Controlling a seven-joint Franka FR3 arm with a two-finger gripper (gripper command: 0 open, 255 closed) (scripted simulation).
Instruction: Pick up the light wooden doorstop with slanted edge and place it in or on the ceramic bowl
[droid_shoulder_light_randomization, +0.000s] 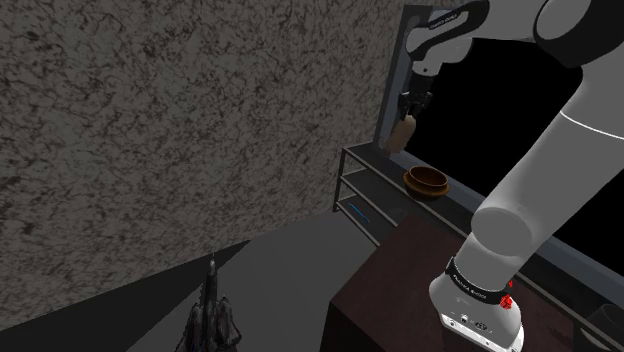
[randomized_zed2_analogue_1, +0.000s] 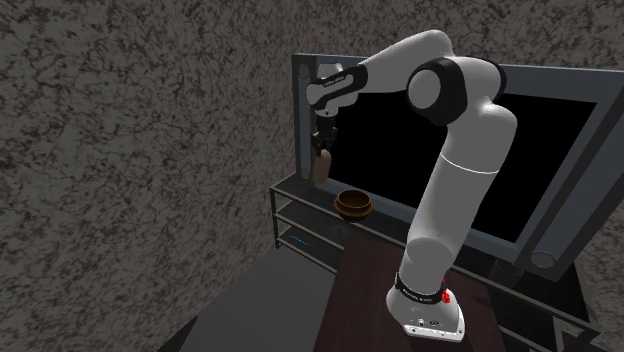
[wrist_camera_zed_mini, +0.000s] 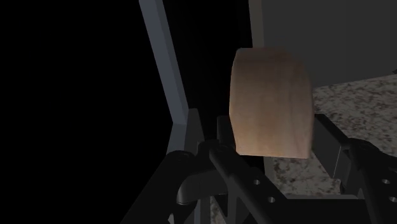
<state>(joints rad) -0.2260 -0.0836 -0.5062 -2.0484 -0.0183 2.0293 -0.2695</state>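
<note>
well, the gripper (droid_shoulder_light_randomization: 412, 106) is clenched on the doorstop (droid_shoulder_light_randomization: 403, 132), which hangs in the air high beside the grey window frame (droid_shoulder_light_randomization: 392, 80), clear of every surface. the relation that matters is doorstop to bowl (droid_shoulder_light_randomization: 426, 182): the brown bowl sits on the top of the shelf (droid_shoulder_light_randomization: 375, 163) under the window, lower than the held block and off toward the shoulder view's right, back toward the arm's own stand. in the second exterior view it likewise lies down and to the right of the doorstop, well apart. the doorstop's long axis runs roughly upright, in line with the fingers, so its free end points downward and would likely go in first. by my reading the pick is done and the carry is what remains: a sideways shift over the bowl, then a descent before letting go. the wrist view gives the grip itself, with a black finger (wrist_camera_zed_mini: 219, 130) against one side of the pale tan block and its mate on the other side, and the block's broad face turned to the camera. the two outside views supply what that close look lacks, namely the bowl, its open mouth facing up, and the drop between it and the block.
</note>
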